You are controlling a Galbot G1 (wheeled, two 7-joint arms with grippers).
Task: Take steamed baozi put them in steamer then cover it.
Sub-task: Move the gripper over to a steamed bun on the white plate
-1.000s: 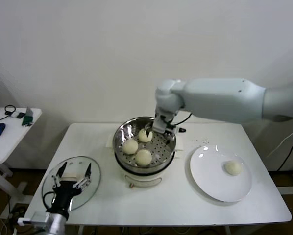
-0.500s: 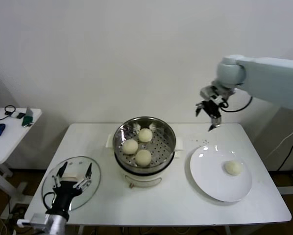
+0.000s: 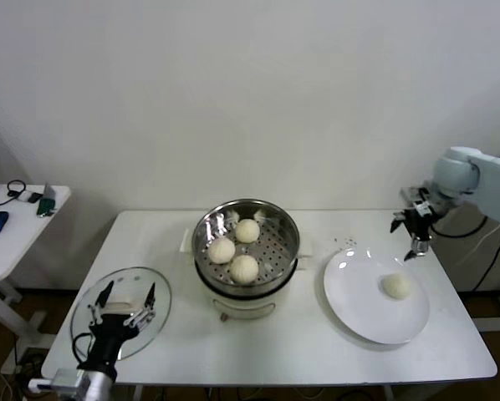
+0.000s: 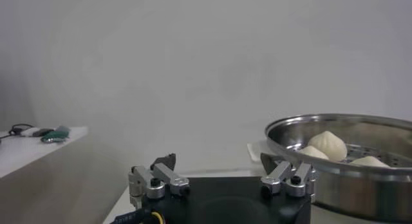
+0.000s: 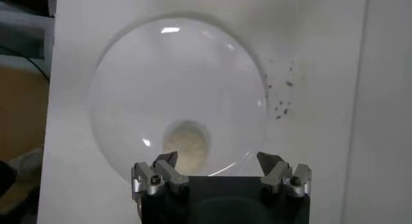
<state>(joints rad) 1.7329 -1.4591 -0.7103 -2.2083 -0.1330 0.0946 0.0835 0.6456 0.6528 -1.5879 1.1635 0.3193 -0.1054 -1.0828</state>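
The steel steamer [image 3: 293, 236] stands mid-table with three baozi [image 3: 244, 268] on its perforated tray. A fourth baozi [image 3: 397, 286] lies on the white plate [image 3: 359, 311] to the right. My right gripper [image 3: 415, 230] hovers open and empty above the plate's far right edge. In its wrist view that baozi [image 5: 185, 145] shows just beyond the open right gripper [image 5: 217, 161]. The glass cover [image 3: 130, 280] lies at the table's front left. My left gripper [image 3: 121, 304] hangs open well above the cover, holding nothing. In the left wrist view the left gripper [image 4: 217, 164] is open, with the steamer [image 4: 341, 174] off to one side.
A small white side table [image 3: 12, 230] with a mouse and cables stands left of the main table. Dark specks [image 3: 348, 243] dot the tabletop between steamer and plate. The wall is close behind.
My right arm has swung from over the steamer, where it left a baozi, out to the right and down above the plate. The left arm has stayed put.
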